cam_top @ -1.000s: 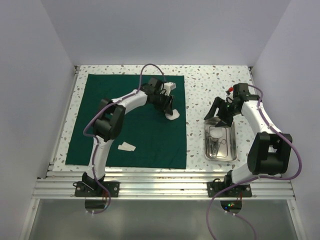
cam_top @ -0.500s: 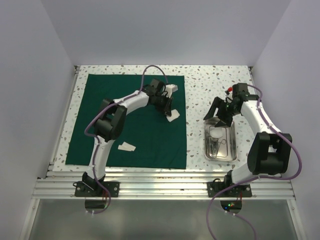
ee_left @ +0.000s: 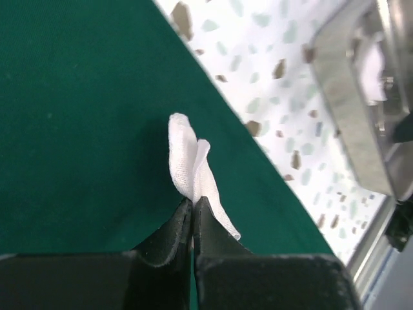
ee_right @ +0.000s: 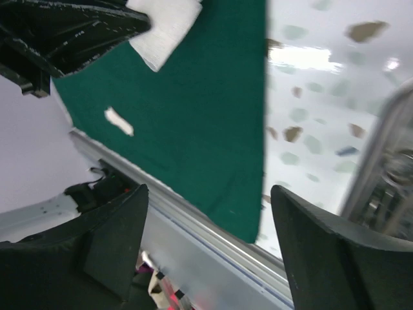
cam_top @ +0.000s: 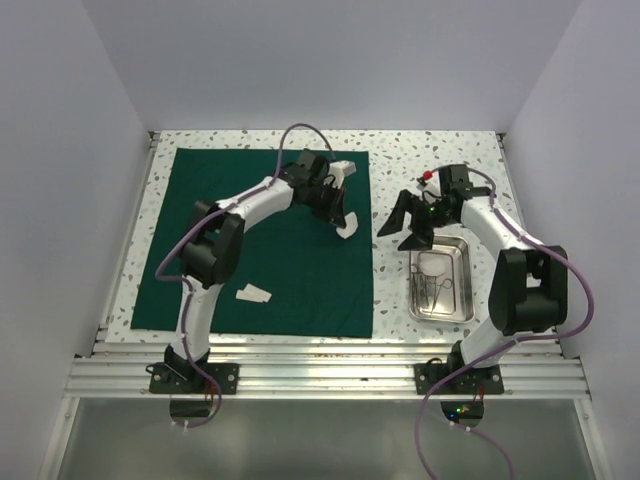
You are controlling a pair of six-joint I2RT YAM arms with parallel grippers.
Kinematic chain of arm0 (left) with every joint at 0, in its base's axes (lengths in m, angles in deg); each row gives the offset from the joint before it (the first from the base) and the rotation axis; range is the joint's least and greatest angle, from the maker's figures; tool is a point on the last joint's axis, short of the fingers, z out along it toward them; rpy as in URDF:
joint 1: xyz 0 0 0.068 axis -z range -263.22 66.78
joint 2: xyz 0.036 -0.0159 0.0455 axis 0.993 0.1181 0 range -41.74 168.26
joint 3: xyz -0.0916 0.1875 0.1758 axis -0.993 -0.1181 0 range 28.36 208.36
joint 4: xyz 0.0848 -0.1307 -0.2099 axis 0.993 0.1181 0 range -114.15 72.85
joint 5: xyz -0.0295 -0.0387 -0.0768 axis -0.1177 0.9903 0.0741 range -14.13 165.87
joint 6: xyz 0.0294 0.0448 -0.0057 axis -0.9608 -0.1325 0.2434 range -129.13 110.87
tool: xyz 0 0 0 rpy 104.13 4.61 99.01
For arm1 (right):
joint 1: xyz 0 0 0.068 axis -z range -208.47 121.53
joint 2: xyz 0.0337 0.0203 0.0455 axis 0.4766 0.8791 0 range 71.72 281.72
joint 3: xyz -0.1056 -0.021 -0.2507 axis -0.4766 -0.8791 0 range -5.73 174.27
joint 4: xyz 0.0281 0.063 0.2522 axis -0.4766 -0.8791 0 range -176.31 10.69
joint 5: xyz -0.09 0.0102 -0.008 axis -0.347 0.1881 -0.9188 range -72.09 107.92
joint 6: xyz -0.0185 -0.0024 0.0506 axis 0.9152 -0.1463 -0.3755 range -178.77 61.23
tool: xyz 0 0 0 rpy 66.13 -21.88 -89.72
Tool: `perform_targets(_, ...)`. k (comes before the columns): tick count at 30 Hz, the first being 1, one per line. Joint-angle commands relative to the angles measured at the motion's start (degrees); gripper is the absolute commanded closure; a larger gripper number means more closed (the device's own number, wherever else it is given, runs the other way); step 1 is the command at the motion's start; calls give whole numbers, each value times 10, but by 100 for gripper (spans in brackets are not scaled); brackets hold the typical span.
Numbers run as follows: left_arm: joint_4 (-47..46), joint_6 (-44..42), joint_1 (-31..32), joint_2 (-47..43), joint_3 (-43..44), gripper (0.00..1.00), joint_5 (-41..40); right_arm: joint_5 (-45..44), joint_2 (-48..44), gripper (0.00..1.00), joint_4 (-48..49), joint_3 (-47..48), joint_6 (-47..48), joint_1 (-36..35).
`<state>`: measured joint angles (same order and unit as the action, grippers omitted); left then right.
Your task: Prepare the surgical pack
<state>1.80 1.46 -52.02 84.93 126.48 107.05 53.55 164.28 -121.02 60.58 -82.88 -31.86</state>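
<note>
The dark green cloth (cam_top: 250,250) of the surgical pack lies spread flat on the left of the table. Near its right edge my left gripper (cam_top: 341,217) (ee_left: 192,200) is shut on a crumpled white gauze square (cam_top: 348,230) (ee_left: 186,155), which is lifted off the cloth. A second gauze square (cam_top: 253,293) (ee_right: 119,121) lies near the cloth's front. To the right stands the small steel tray (cam_top: 467,285) (ee_left: 348,110) with silvery scissor-like instruments (cam_top: 433,291) and white gauze (cam_top: 432,264) inside. My right gripper (cam_top: 404,226) (ee_right: 208,194) hangs open and empty over the bare table between cloth and tray.
The speckled tabletop (cam_top: 420,160) is walled on three sides. An aluminium rail (cam_top: 320,360) runs along the near edge, by the arm bases. In the right wrist view the cloth's right edge (ee_right: 261,129) and the left arm's black fingers (ee_right: 71,32) show.
My left gripper has closed on the gauze square at the cloth's right edge. The right arm has swung left, from above the tray's far end toward the cloth, jaws slightly wider.
</note>
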Motion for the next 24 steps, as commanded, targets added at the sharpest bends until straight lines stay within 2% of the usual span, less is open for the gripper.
perform_targets(1,-11,28,-1,-97,-9,100,46,110,11,18,82,19,-24,-20)
perform_targets(11,-11,51,-1,-208,-79,100,77,195,12,4,217,-2,-63,-56)
perform_targets(15,-43,86,-1,-246,-131,100,106,199,23,2,217,22,-54,-81)
perform_targets(18,-59,101,-1,-274,-159,100,121,203,31,2,215,27,-50,-91)
perform_targets(24,-112,137,-2,-323,-221,100,143,232,24,13,254,13,-71,-98)
